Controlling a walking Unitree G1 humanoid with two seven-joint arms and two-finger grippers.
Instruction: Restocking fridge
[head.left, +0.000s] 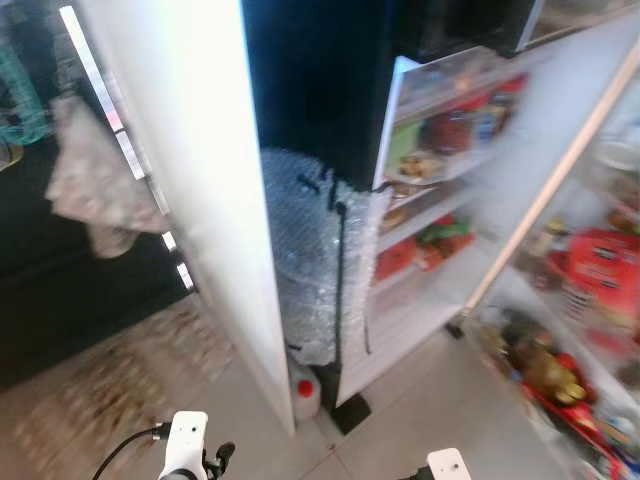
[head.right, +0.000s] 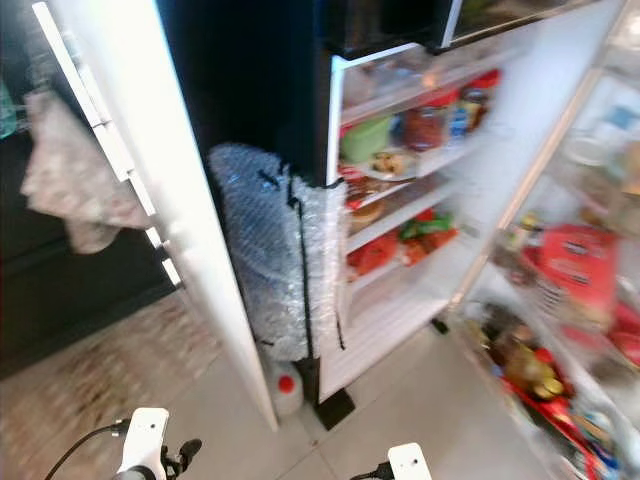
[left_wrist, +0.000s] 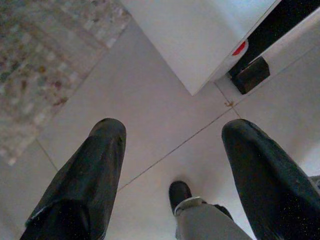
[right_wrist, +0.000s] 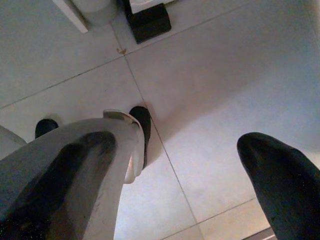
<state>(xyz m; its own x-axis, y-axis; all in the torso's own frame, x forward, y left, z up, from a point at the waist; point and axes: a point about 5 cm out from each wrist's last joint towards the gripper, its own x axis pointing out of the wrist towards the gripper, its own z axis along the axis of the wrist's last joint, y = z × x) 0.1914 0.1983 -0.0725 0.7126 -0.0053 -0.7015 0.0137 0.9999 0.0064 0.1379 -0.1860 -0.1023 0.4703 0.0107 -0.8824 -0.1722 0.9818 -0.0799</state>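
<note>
The fridge (head.left: 430, 200) stands open ahead, its inner shelves holding red, green and orange packs and jars. Its open door (head.left: 590, 300) on my right carries racks of bottles and a red packet (head.left: 605, 262). Both arms hang low at the bottom edge of the eye views, the left wrist (head.left: 185, 440) and the right wrist (head.left: 447, 465). My left gripper (left_wrist: 172, 130) is open over bare floor tiles with nothing between its fingers. The right gripper (right_wrist: 180, 145) is open too, above the tiles beside a person's leg.
A tall white panel (head.left: 200, 180) stands left of the fridge, with a bubble-wrap bundle (head.left: 305, 250) wedged beside it. A white jug with a red cap (head.left: 306, 392) sits on the floor below. A cloth (head.left: 90, 185) hangs at the left, above a patterned rug (head.left: 110, 380).
</note>
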